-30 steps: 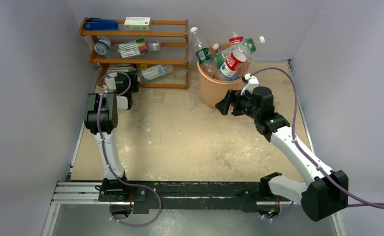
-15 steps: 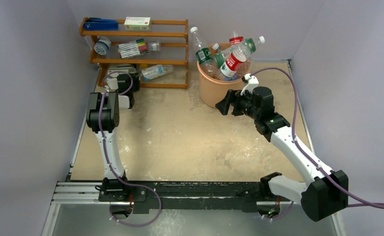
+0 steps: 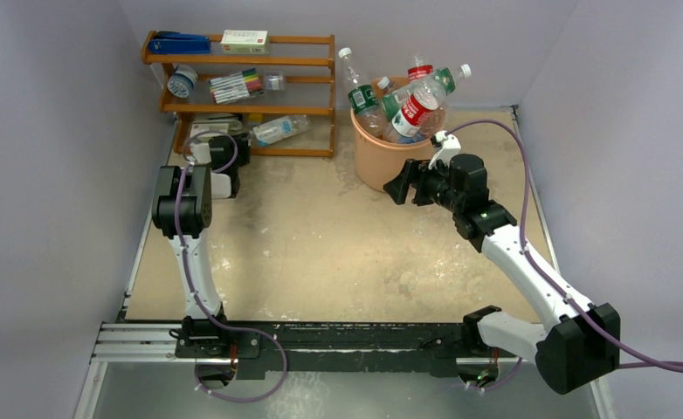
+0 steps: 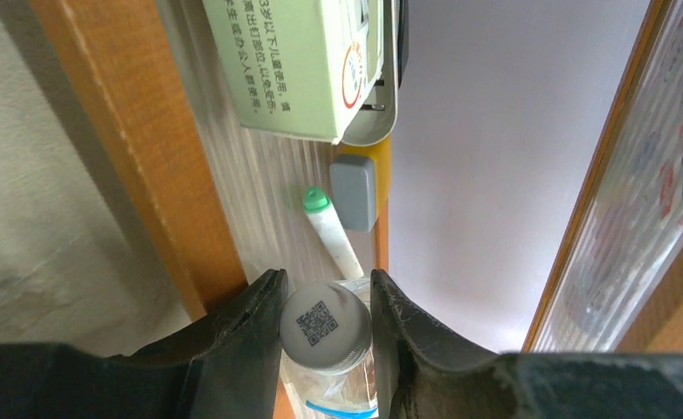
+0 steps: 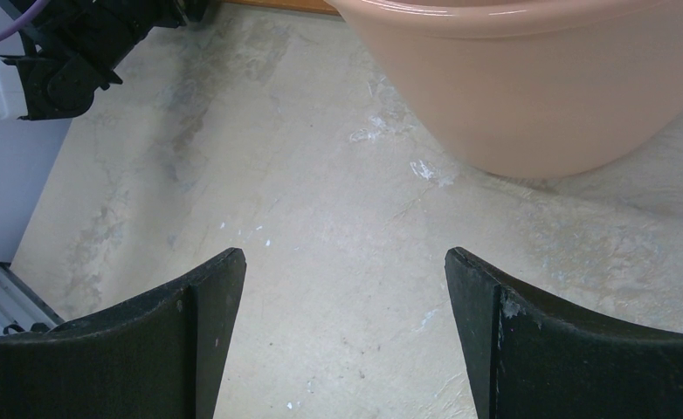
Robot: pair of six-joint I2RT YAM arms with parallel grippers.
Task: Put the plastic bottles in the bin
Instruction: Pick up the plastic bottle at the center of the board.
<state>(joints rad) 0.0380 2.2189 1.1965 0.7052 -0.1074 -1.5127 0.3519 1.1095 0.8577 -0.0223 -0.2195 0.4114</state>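
1. We see a wooden shelf (image 3: 296,39) with three boards at the far left corner of the sandy, scuffed counter (image 3: 320,253).
2. On its top board lie a blue stapler-like object (image 3: 181,43) and, just beside it on the right, a pale box (image 3: 244,40) with red print.
3. The middle board carries a round white-and-blue item (image 3: 181,83), a bundle of marker pens (image 3: 236,85) and a small silvery roll (image 3: 275,82).
4. In the left wrist view we make out a light green carton (image 4: 294,61) with printed characters, a small grey block (image 4: 354,192) and a green-capped pen (image 4: 327,229), all on a ribbed board.
5. A metal rail (image 3: 137,340) runs along the counter's near edge.
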